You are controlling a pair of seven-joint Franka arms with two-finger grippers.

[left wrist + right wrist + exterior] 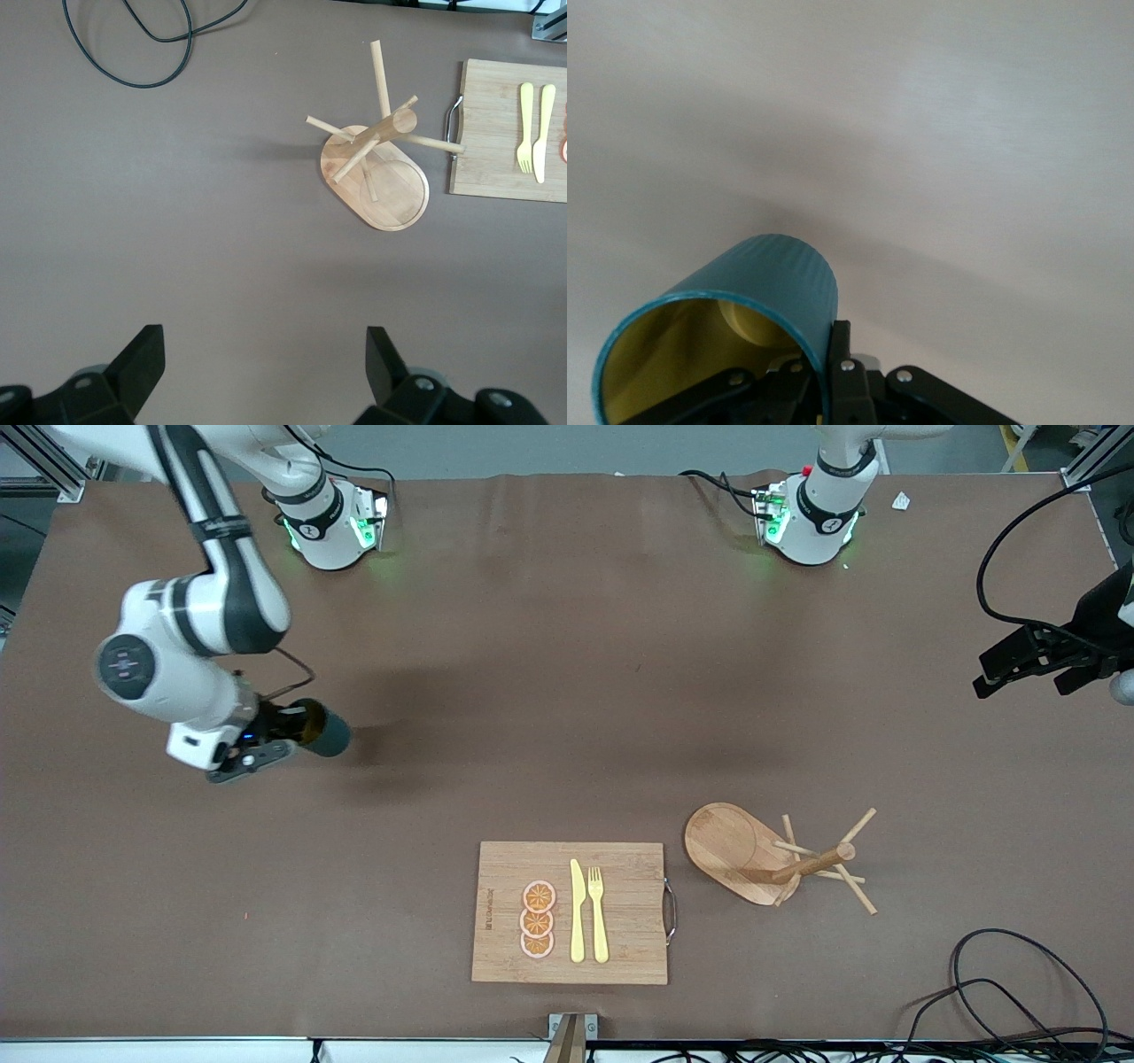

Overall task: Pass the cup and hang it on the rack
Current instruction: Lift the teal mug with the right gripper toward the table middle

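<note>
Teal cup (766, 288) pinched by its rim in right tool (833, 367), tipped sideways above table (567, 717), well apart from rack (780, 859), toward right arm's end. Left tool (266, 363) spread wide, holding nothing, waiting above table near rack. Board (620, 957) just beside rack.

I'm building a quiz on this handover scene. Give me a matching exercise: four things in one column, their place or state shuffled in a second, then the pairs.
Things:
1. cup
2. rack
3. left gripper
4. fork

States or places:
A. open, holding nothing, over the left arm's end of the table
B. lying on the cutting board beside the knife
C. clamped by its rim in the shut right gripper
D. standing on the table beside the cutting board's metal handle, its pegs bare

Pairs: 1-C, 2-D, 3-A, 4-B
</note>
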